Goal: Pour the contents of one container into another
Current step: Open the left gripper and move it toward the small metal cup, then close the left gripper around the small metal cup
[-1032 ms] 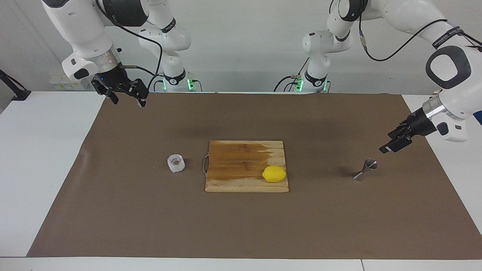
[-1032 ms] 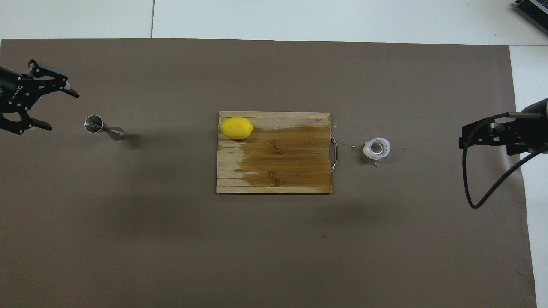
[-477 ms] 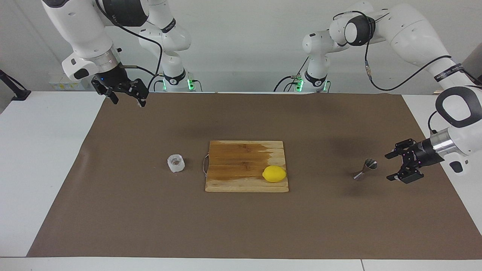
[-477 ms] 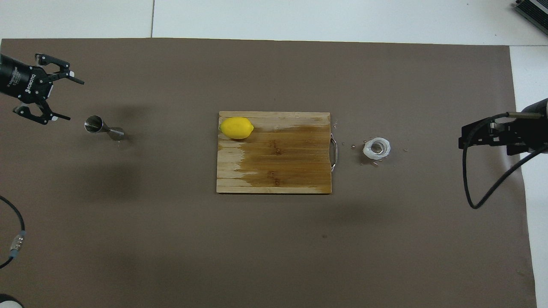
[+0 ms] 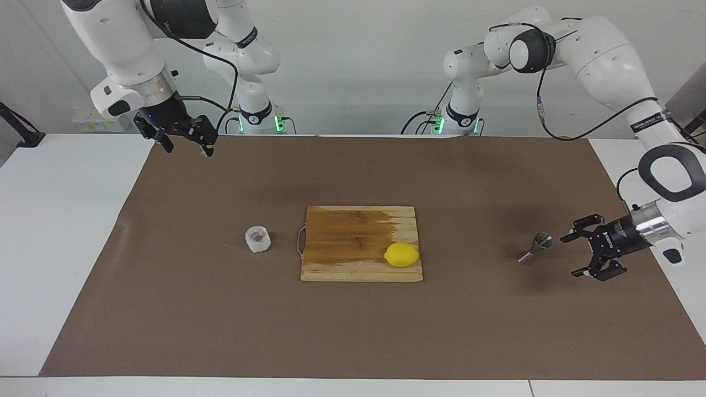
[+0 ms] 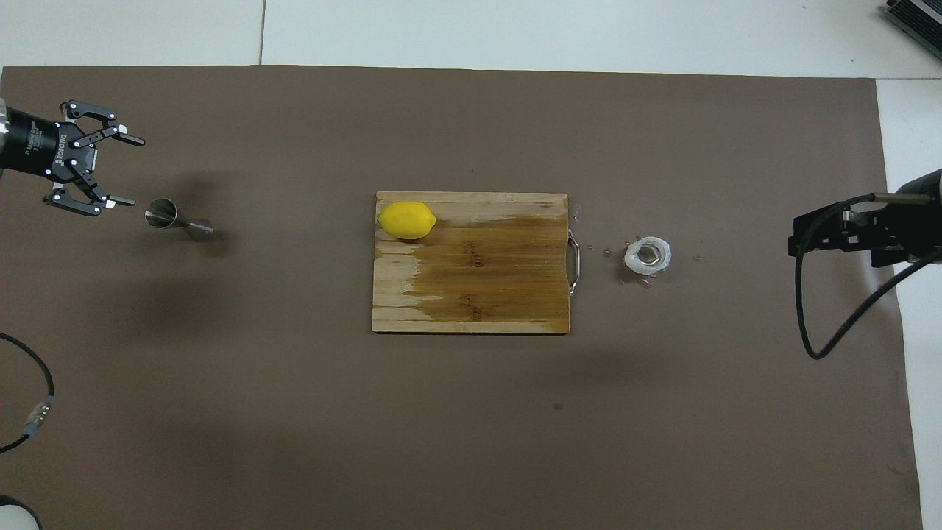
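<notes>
The steel hourglass jigger [image 5: 536, 248] stands on the brown mat toward the left arm's end of the table; it also shows in the overhead view [image 6: 176, 219]. My left gripper [image 5: 569, 257] is open and over the mat beside the jigger, jaws facing it, not touching; it also shows in the overhead view [image 6: 135, 171]. The translucent whitish cup [image 5: 257, 239] with brownish bits stands beside the board's handle, and shows in the overhead view [image 6: 647, 255]. My right gripper [image 5: 187, 150] is open, empty and waits raised over the mat's edge at the right arm's end.
A wooden cutting board [image 5: 353, 231] lies mid-table with a yellow lemon [image 5: 401, 255] on its corner toward the jigger. Small spilled bits [image 6: 609, 252] lie on the brown mat [image 5: 353, 331] around the cup. A black cable [image 6: 809, 324] hangs from the right arm.
My left gripper has come down from above the jigger to above the mat beside it and turned its open jaws toward it. The right arm has not moved.
</notes>
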{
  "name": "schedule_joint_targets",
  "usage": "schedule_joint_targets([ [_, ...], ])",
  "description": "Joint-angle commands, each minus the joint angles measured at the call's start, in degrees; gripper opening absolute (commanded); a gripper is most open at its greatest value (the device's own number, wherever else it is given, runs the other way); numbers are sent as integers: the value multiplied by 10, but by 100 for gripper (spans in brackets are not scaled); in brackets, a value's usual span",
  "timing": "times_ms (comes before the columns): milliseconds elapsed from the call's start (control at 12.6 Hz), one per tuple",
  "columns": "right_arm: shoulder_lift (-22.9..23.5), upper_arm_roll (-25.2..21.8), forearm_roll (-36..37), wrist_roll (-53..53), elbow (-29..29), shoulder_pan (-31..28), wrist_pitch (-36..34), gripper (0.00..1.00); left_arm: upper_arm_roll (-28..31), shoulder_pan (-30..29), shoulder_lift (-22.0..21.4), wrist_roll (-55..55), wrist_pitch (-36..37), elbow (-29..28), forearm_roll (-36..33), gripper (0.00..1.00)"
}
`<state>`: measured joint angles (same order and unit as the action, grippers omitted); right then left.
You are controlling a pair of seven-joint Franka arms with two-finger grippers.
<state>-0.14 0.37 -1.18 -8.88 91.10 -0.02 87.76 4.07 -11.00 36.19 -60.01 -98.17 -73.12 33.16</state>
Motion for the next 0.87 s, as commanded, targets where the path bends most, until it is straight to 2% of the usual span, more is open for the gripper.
schedule_joint_targets([
  [0,2,4,-15,11,-6,-9,-3,100,1,-16,-52,-2,-57,-108,23,100],
  [318,2,4,-15,11,-6,-9,-4,100,1,-25,-92,2,-104,-206,69,100],
  [477,2,4,-15,11,-6,-9,-3,100,1,-25,-112,4,-133,-263,122,100],
  [794,2,4,-15,11,-6,-9,-3,100,-1,-21,-133,37,-175,-330,189,100],
])
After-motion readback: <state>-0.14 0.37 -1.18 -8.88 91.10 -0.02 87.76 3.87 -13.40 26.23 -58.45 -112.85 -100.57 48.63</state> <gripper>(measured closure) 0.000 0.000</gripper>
